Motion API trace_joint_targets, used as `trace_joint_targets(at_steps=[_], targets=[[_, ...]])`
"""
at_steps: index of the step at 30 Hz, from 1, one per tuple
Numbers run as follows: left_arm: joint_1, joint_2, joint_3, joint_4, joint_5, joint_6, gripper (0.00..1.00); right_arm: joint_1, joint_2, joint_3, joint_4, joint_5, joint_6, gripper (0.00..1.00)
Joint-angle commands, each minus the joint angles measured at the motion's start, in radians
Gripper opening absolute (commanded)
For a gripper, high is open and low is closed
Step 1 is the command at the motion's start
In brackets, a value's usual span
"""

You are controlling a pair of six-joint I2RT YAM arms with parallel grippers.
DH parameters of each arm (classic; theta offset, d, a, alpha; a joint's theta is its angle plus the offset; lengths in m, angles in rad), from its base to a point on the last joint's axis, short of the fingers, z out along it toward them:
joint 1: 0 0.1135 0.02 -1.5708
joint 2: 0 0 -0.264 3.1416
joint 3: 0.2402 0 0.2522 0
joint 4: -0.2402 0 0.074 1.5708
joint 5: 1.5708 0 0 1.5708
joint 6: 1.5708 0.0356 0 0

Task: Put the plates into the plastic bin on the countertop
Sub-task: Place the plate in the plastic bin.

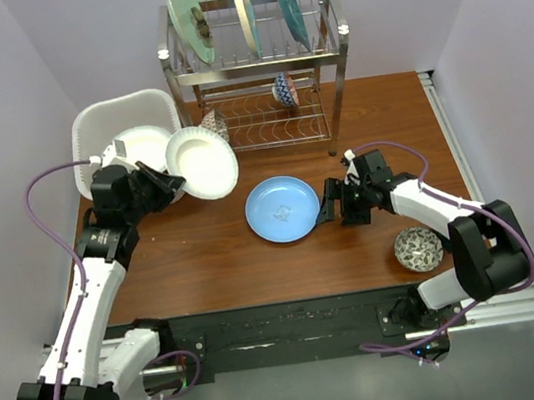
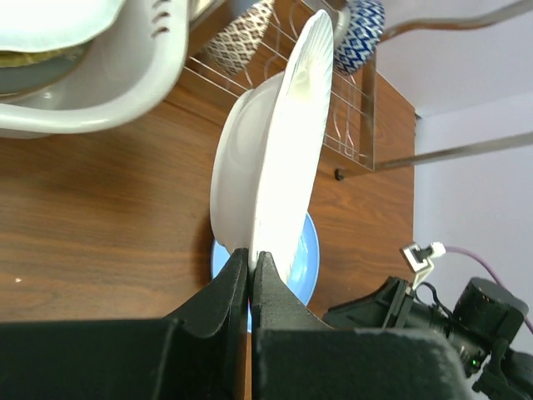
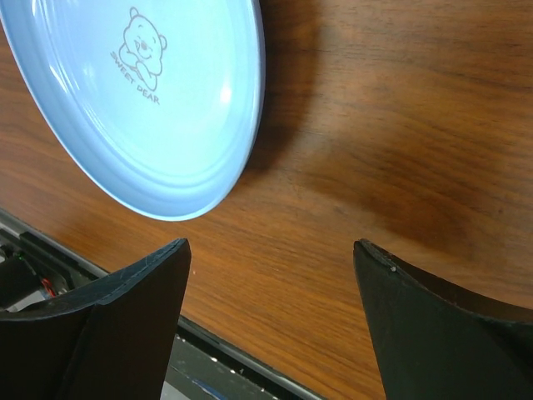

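Left claw [image 2: 251,257] clamped on white plate [image 2: 283,167] rim, right claw [image 3: 272,243] open beside blue plate [image 3: 141,108]: I'd level the white one over the far-left-corner plastic bin [image 1: 87,126] before releasing.

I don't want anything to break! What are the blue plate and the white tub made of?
Blue plate: smooth and glossy, with soft light spots and a printed bear; glazed ceramic or hard plastic, I can't tell which. White tub: looks like plastic, duller, with moulded slots in its thin wall.
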Motion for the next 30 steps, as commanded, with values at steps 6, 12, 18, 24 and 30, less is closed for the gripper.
trace_joint_targets(at_steps=[6, 12, 18, 24, 30], targets=[[0.193, 0.029, 0.115, 0.053, 0.129, 0.034, 0.0, 0.002, -0.003, 0.01, -0.006, 0.017, -0.014, 0.84], [0.315, 0.061, 0.13, 0.075, 0.181, 0.034, 0.0, 0.002, 0.007, 0.007, 0.002, 0.016, -0.016, 0.84], [0.393, 0.117, 0.137, 0.129, 0.211, 0.017, 0.0, 0.002, 0.022, 0.004, 0.011, 0.013, -0.014, 0.84], [0.441, 0.193, 0.138, 0.213, 0.233, -0.011, 0.0, 0.002, 0.037, 0.008, 0.014, 0.011, -0.016, 0.84], [0.481, 0.279, 0.16, 0.296, 0.273, -0.046, 0.0, 0.002, 0.059, 0.01, 0.019, 0.011, -0.021, 0.84]])
